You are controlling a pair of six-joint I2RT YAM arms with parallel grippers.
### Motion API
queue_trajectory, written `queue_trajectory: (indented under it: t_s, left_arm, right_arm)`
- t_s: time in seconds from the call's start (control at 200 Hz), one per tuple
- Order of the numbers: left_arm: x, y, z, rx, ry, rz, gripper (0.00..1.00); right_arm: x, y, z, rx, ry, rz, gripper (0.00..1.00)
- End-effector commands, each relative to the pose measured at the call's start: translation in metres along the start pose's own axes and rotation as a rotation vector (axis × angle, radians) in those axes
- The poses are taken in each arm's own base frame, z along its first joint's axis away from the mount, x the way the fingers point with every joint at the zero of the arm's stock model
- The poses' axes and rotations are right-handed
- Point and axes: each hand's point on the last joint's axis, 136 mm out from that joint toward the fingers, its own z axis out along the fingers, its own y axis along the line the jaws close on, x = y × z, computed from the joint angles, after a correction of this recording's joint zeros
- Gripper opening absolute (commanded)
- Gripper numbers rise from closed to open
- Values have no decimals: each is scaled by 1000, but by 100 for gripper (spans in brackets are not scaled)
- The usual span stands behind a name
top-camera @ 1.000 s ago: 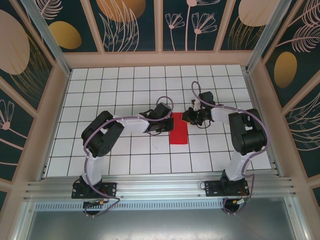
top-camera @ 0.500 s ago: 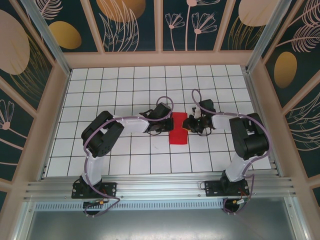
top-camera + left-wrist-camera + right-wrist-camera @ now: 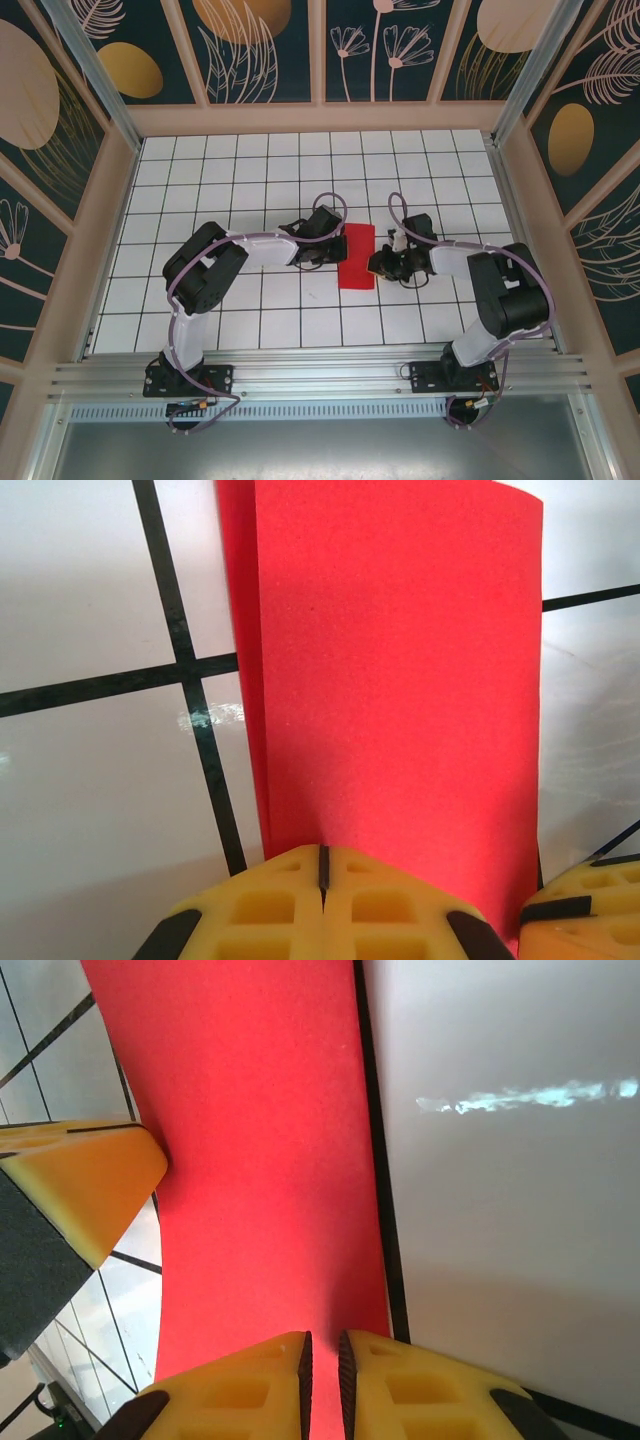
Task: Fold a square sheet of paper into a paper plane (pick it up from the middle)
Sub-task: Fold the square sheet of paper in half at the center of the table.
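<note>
The square sheet of paper (image 3: 357, 257) lies folded into a narrow red rectangle on the tiled table. My left gripper (image 3: 334, 249) is shut, its tips resting on the paper's left edge; the left wrist view shows the yellow fingertips (image 3: 270, 900) pressed together over the red sheet (image 3: 400, 670). At the paper's right edge near its front end, my right gripper (image 3: 377, 263) has its tips down on the red sheet (image 3: 260, 1160). Its jaws stand a narrow slit apart with nothing between them. The left gripper's finger (image 3: 70, 1190) also shows in the right wrist view.
A white table with a black grid (image 3: 260, 180) is ringed by a low wooden wall (image 3: 320, 118). Both arms bend inward toward the middle, and the metal rail (image 3: 320, 375) carrying their bases runs along the near edge.
My right gripper has slid along the paper's right edge toward the near side of the table. The left gripper and the paper have stayed put.
</note>
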Motion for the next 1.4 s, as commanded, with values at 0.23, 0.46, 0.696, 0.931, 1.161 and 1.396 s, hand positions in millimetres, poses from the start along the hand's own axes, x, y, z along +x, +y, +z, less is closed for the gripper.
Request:
queue_trajectory:
  t_s: [0.23,0.46,0.696,0.931,1.161,1.396]
  left_arm:
    - [39,43,7,-147,123,-7,0]
    - [39,43,6,-147,121,-5,0]
    - [40,43,6,-148,122,-5,0]
    - [39,42,6,-144,121,-3,0]
    - [38,41,6,-141,121,-2,0]
    - [37,37,3,-131,118,-3,0]
  right_arm:
    - [6,26,-14,-26,-17,-50,20]
    - [33,-4,2,32,28,2,20]
    - [37,1,-4,19,22,-8,20]
    - [41,15,-14,-19,7,-31,20]
    - [58,-12,-2,37,45,17,20]
    - [41,6,-18,33,-22,-29,20]
